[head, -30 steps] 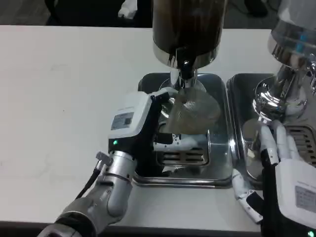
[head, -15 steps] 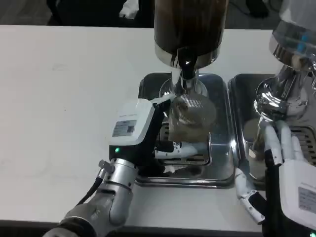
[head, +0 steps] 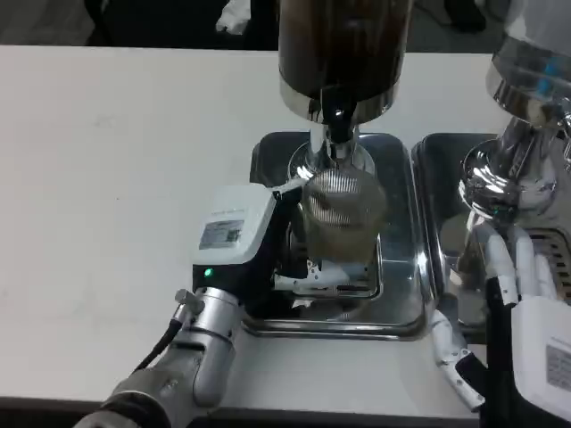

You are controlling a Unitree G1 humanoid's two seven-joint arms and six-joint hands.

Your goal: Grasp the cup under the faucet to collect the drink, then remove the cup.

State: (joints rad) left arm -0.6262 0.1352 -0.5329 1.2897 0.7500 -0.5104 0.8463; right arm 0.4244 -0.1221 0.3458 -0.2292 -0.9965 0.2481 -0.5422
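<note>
A clear ribbed plastic cup [head: 338, 214] stands upright on the steel drip tray [head: 401, 294], just in front of the black faucet [head: 335, 116] of the dark drink dispenser [head: 343, 45]. The cup looks brownish in its lower part. My left hand [head: 245, 245] grips the cup from its left side, with fingers [head: 317, 275] wrapped around its base. My right hand [head: 517, 303] is at the lower right with its fingers apart, holding nothing, close to the second dispenser's chrome base [head: 500, 183].
A second drip tray [head: 428, 178] and chrome dispenser stand to the right. Open white table [head: 116, 160] stretches left of the trays. The table's front edge runs along the bottom.
The cup has gone from tilted to upright and come slightly toward me, down onto the tray grate, with my left hand still around it. My right hand has sunk a little lower in the picture.
</note>
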